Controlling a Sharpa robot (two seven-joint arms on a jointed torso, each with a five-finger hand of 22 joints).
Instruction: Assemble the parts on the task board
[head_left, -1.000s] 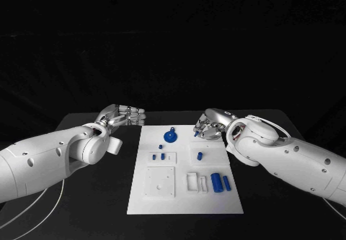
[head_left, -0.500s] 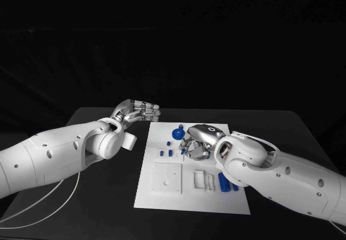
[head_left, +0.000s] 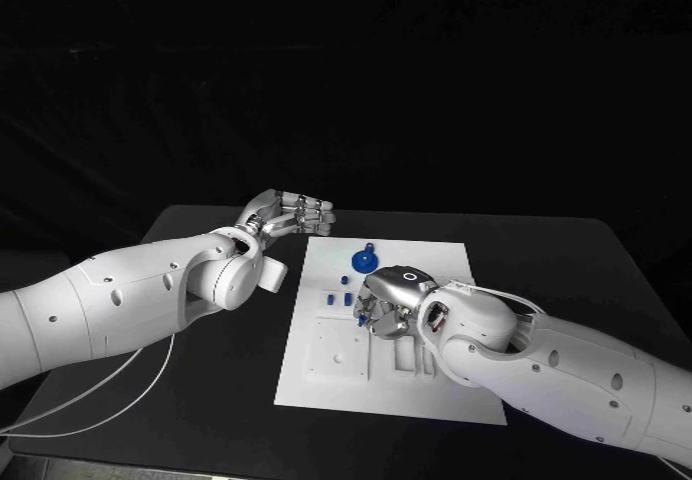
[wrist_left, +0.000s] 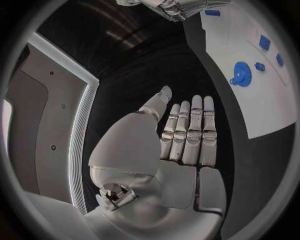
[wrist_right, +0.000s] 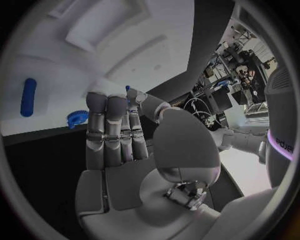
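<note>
table: black matte table top (head_left: 188, 400); carries the board mid-surface
task board: white rectangular plate with recessed pockets (head_left: 339, 385); flat on table, between the two arms; no print readable on it
right arm: white, comes in from the right across the near half of the board; right wrist view shows partial grey lettering on the robot's shell, too cut off to read
left arm: white, comes in from the left; thin white cable trails under it on the table
left hand: silver many-fingered hand (head_left: 293, 216) raised past the board's far left corner; fingers straight and side by side, thumb apart, holds nothing (wrist_left: 187, 132)
right hand: silver hand (head_left: 387, 312) low over the board's middle; fingers extended close together in right wrist view (wrist_right: 115, 127); small blue bit at the fingertips; cannot tell if pinched
blue round part: gear-like disc with tab (head_left: 362, 261) at the board's far end
blue cylinder: rod-shaped part (wrist_right: 27, 96) lying on the board
small blue parts: short pegs (head_left: 338, 297) on the board, just left of the right hand
</note>
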